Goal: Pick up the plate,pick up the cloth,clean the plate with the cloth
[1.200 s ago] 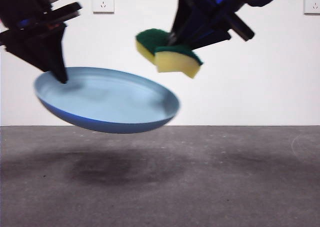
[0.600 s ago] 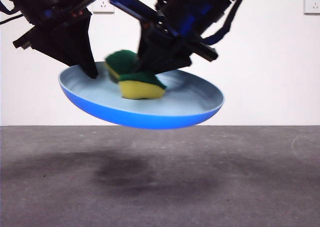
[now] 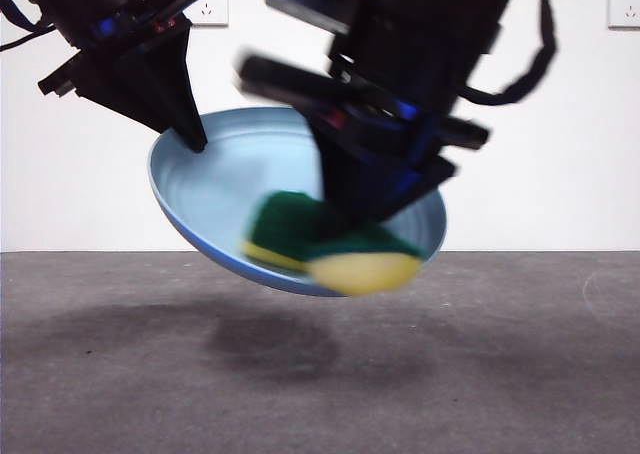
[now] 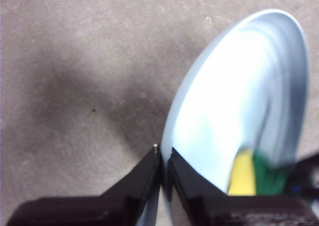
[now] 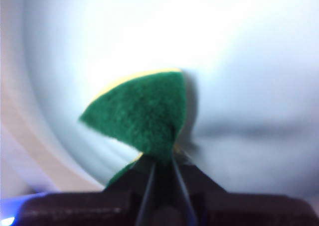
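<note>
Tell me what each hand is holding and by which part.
The left hand pinches the plate by its rim. The right hand is shut on the sponge, gripping its pinched middle.

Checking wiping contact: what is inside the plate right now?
The sponge, held by the right gripper, lies against the tilted plate near its lower rim. The left gripper clamps the rim. The plate surface beneath the sponge is hidden.

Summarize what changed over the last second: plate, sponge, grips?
The right gripper brought the sponge down from above the plate into its bowl, then swept it to the lower rim. The plate tilted more steeply toward the camera. Unchanged: the left gripper stays clamped on the plate's rim, plate held off the table.
</note>
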